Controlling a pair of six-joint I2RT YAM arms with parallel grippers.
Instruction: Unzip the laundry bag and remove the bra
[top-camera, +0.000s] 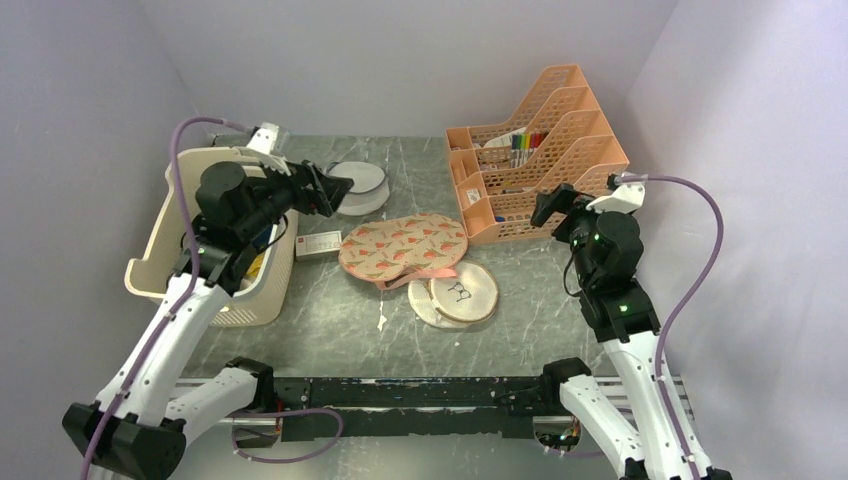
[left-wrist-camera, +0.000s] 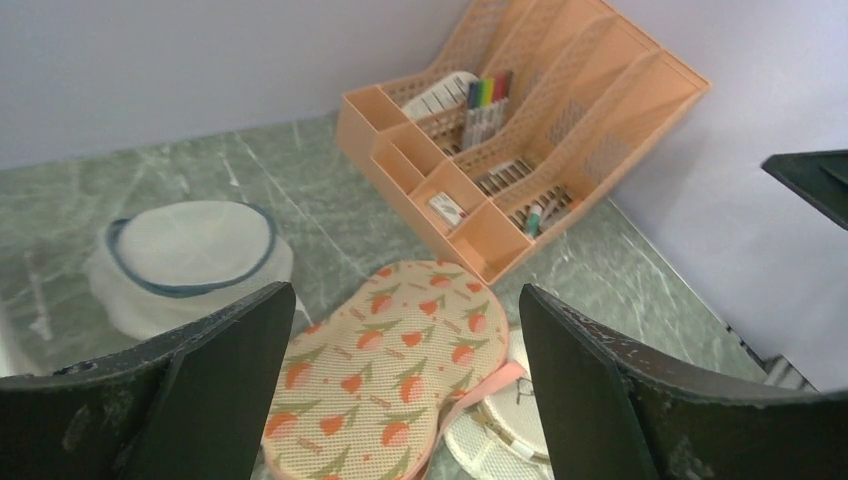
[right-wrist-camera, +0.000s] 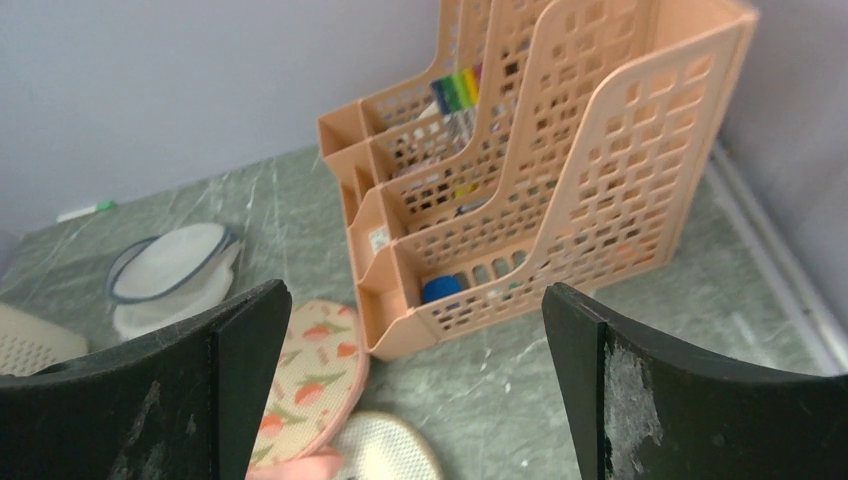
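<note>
Laundry bag (top-camera: 403, 246) flat, seemingly zipped, between wide-open left claw (top-camera: 338, 191) and wide-open right claw (top-camera: 548, 206)

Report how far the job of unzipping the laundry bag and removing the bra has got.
Done: nothing visible. The laundry bag lies flat on the table, apparently zipped shut; no bra shows. In hand: nothing; the left gripper and the right gripper both hover open and empty above the table, neither touching the bag. Left: grasp the zip, open it, pull the bra out.
</note>
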